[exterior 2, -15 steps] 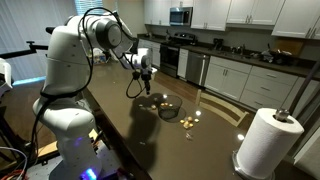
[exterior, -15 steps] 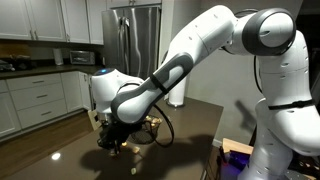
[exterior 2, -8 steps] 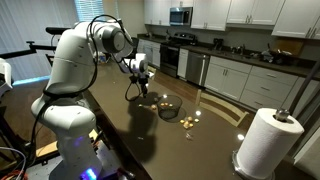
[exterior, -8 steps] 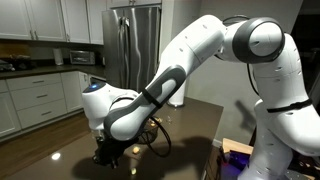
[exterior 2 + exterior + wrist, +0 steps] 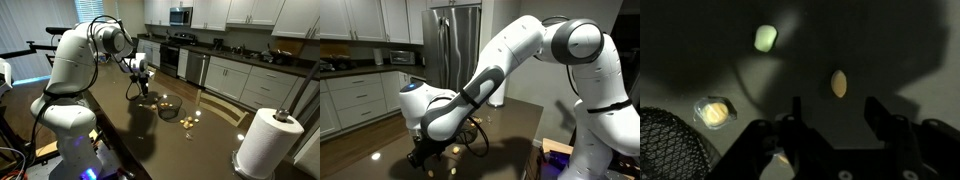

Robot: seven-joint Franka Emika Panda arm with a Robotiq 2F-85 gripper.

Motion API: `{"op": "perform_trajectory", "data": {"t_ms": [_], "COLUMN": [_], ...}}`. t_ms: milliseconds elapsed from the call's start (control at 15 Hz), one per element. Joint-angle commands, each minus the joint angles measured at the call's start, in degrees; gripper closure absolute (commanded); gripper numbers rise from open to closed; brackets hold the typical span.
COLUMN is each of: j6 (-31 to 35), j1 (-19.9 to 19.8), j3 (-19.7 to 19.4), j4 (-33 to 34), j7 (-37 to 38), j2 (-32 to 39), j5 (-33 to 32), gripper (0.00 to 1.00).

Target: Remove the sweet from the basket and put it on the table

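In the wrist view my gripper [image 5: 836, 116] hangs low over the dark glossy table [image 5: 902, 58], its jaws open with nothing between them. A small yellow oval sweet [image 5: 839, 83] lies on the table just beyond the fingertips. The dark mesh basket [image 5: 664, 146] shows at the lower left, with a wrapped sweet [image 5: 714, 111] on the table beside it. In an exterior view the gripper [image 5: 143, 90] is just left of the basket [image 5: 168, 106]. In an exterior view the arm hides the basket, and the gripper [image 5: 424, 153] is close to the tabletop.
A pale piece [image 5: 765, 38] lies farther out on the table. Small sweets [image 5: 187, 121] sit on the table past the basket. A paper towel roll [image 5: 264, 141] stands at the table's near corner. Kitchen counters [image 5: 235, 60] and a fridge [image 5: 453, 40] stand behind.
The arm came down toward the tabletop beside the basket and the jaws went from shut to open. The yellow sweet now lies free on the table ahead of the fingers.
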Motion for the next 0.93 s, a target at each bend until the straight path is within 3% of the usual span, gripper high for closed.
{"op": "perform_trajectory", "data": {"t_ms": [0, 867], "j6": [-2.4, -0.6], "j1": [1.4, 0.9], "j3": [-1.6, -3.4], "j4": [1.7, 2.2], "j7": [0.3, 0.3], "j2": [-0.7, -1.2], "j5": [-0.4, 0.0], "gripper": [0.03, 0.0]}}
